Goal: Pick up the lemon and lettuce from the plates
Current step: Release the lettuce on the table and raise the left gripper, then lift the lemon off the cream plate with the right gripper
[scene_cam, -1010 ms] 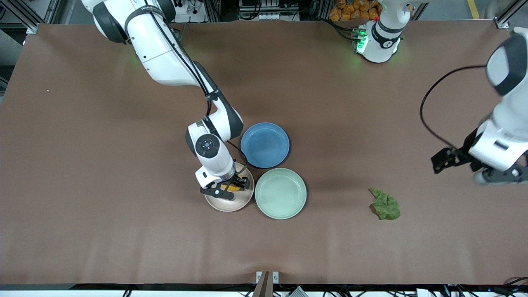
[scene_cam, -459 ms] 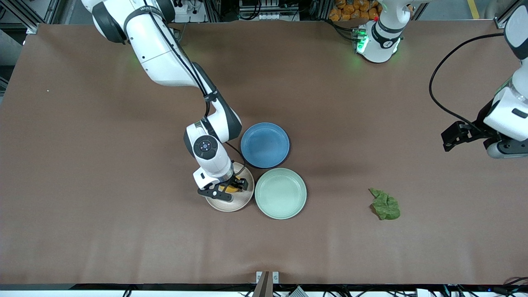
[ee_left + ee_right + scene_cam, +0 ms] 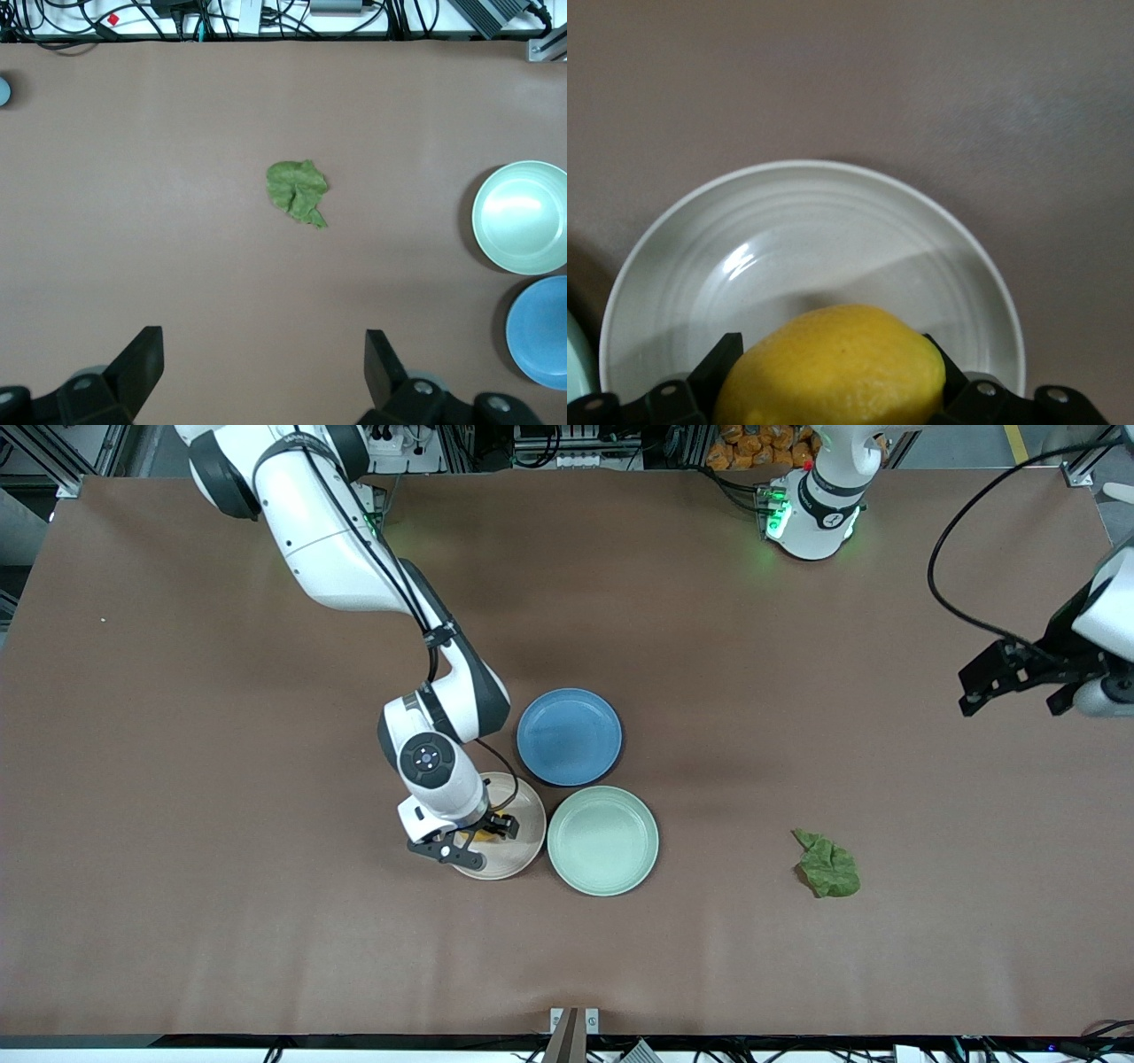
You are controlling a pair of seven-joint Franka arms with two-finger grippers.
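My right gripper (image 3: 488, 833) is shut on the yellow lemon (image 3: 485, 835) and holds it just above the beige-pink plate (image 3: 524, 821). In the right wrist view the lemon (image 3: 837, 367) sits between the black fingers (image 3: 718, 359) over that plate (image 3: 806, 239). The mint green plate (image 3: 602, 840) beside it holds nothing. The dark green lettuce (image 3: 828, 865) lies on the bare table toward the left arm's end, off any plate. My left gripper (image 3: 1067, 691) is open and empty, high over the table; its wrist view shows the lettuce (image 3: 297, 190) and the mint plate (image 3: 523, 217).
A blue plate (image 3: 569, 736) holds nothing and touches both other plates, farther from the front camera; it also shows in the left wrist view (image 3: 540, 332). Brown table (image 3: 221, 779) stretches wide on both sides of the plates.
My right gripper has shifted slightly toward the right arm's end with the lemon in it. The left arm has drawn up and away from the lettuce, toward its base.
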